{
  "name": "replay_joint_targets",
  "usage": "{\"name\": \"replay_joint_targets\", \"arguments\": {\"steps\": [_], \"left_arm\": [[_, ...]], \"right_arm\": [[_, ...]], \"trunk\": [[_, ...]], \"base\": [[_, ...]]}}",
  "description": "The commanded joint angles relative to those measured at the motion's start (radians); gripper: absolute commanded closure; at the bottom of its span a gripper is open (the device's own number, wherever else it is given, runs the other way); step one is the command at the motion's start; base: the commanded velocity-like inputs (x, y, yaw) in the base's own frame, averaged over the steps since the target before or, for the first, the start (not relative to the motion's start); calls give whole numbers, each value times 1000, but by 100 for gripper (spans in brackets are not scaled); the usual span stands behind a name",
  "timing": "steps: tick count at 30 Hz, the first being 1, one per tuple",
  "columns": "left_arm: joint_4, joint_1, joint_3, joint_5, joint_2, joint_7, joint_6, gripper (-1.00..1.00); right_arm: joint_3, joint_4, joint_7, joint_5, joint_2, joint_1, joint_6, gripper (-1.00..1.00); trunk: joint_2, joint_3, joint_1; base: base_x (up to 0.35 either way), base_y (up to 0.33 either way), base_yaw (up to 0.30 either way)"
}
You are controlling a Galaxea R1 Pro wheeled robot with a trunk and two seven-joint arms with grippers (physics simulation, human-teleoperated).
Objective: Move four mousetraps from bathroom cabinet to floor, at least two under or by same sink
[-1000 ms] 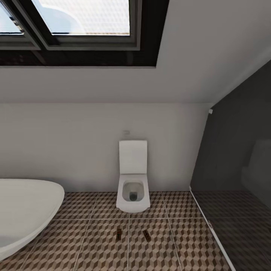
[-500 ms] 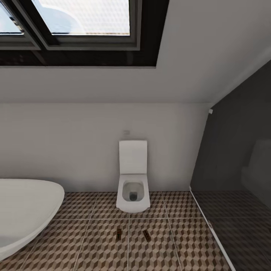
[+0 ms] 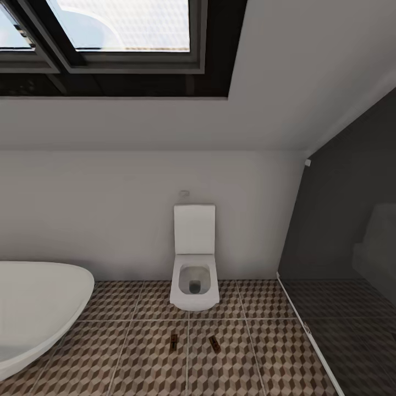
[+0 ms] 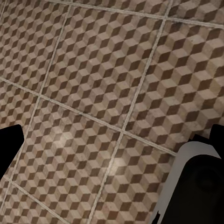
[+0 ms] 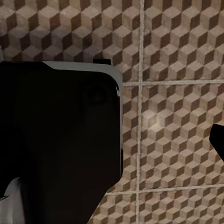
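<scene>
Two mousetraps lie on the bathroom floor (image 3: 137,357) in the head view, just in front of the toilet: one mousetrap (image 3: 174,341) and a second mousetrap (image 3: 214,345) to its right, each flat on the cube-patterned tiles. The cabinet and the bathroom sink are out of view. In the left wrist view my left gripper (image 4: 116,135) hangs open over bare tiles (image 4: 102,84), with dark fingertips (image 4: 10,147) at the frame's edges. In the right wrist view my right gripper (image 5: 154,140) is open above the tiles (image 5: 168,70), with one dark fingertip (image 5: 218,142) showing.
A white toilet (image 3: 192,275) stands against the far wall. A white oval bathtub (image 3: 33,308) fills the lower left. A dark glass shower screen (image 3: 341,236) with a white floor rail closes the right side. A skylight (image 3: 110,33) sits overhead. A dark robot part (image 5: 56,140) blocks much of the right wrist view.
</scene>
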Motion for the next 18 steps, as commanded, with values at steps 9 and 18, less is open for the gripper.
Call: {"name": "replay_joint_targets", "arguments": {"steps": [9,18], "left_arm": [[2,-1,-7,0,3,1,-2,-100],[2,-1,-8,-1,6,1,-2,-100]], "right_arm": [[-10,0,1,13,2,-1,-5,-100],[-9,-1,1,14,1,-1,-5,-100]], "trunk": [[-2,-2,1],[-2,-2,1]], "base": [[0,0,0],[0,0,0]]}}
